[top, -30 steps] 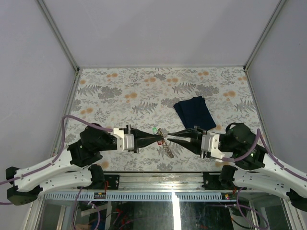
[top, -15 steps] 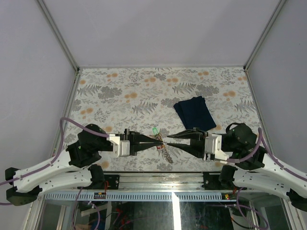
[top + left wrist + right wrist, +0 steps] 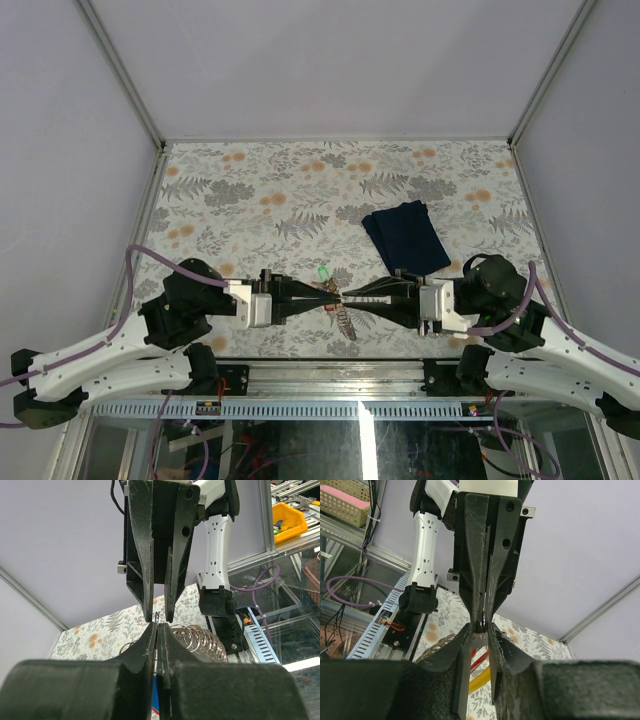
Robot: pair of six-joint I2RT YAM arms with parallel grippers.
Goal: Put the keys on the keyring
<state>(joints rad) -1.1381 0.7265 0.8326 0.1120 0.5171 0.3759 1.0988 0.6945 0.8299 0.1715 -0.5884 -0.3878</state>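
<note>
Right gripper (image 3: 347,297) just scooted in toward 9 o'clock, jaws narrowed on a metal sliver (can't tell if gripping), meeting the clamped-tight left gripper (image 3: 333,293) that holds the keyring (image 3: 346,320) at the table's 6 o'clock, so threading looks underway.

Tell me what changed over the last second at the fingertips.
The left gripper pulled back slightly toward its own side, and the dangling keyring went with it. The right gripper followed, its jaws widening, then narrowing; whether they grip anything is unclear. The left stayed shut, the navy cloth and green tag unmoved.
</note>
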